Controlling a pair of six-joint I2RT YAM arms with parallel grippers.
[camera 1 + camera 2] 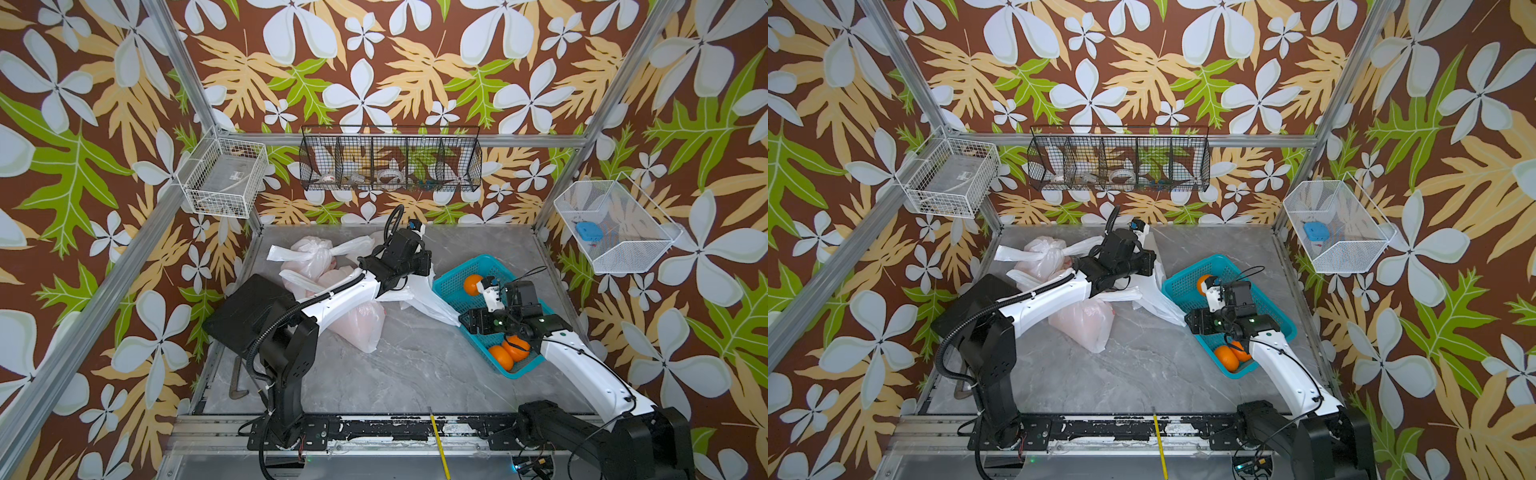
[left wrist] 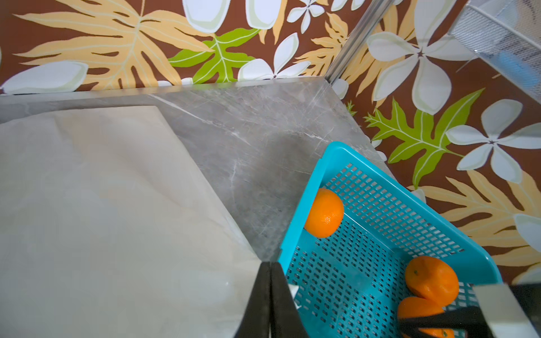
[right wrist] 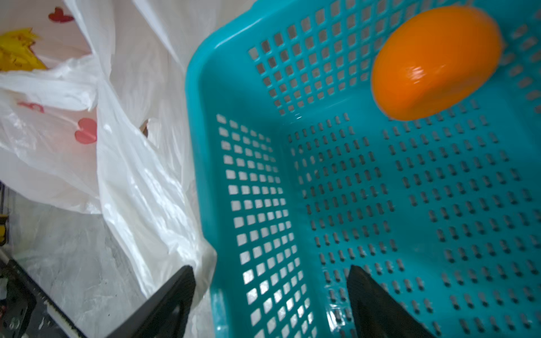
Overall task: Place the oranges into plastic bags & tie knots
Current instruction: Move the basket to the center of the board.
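Three oranges lie in the teal basket (image 1: 455,271): one (image 1: 473,285) (image 3: 436,63) at its far end and two (image 1: 500,357) (image 1: 516,347) at its near end. My right gripper (image 1: 490,291) (image 3: 269,269) hangs open over the basket's left wall, with one finger outside by the bag and one inside. My left gripper (image 2: 270,267) is shut on the edge of an open plastic bag (image 1: 428,299) (image 2: 102,204) and holds it up beside the basket. A knotted bag (image 1: 309,257) with its knot (image 1: 328,250) and another filled bag (image 1: 361,328) lie at the left.
A black pad (image 1: 249,307) sits at the table's left edge. Wire baskets hang on the left (image 1: 224,174), back (image 1: 390,160) and right (image 1: 615,224) walls. A yellow stick (image 1: 438,440) lies across the front rail.
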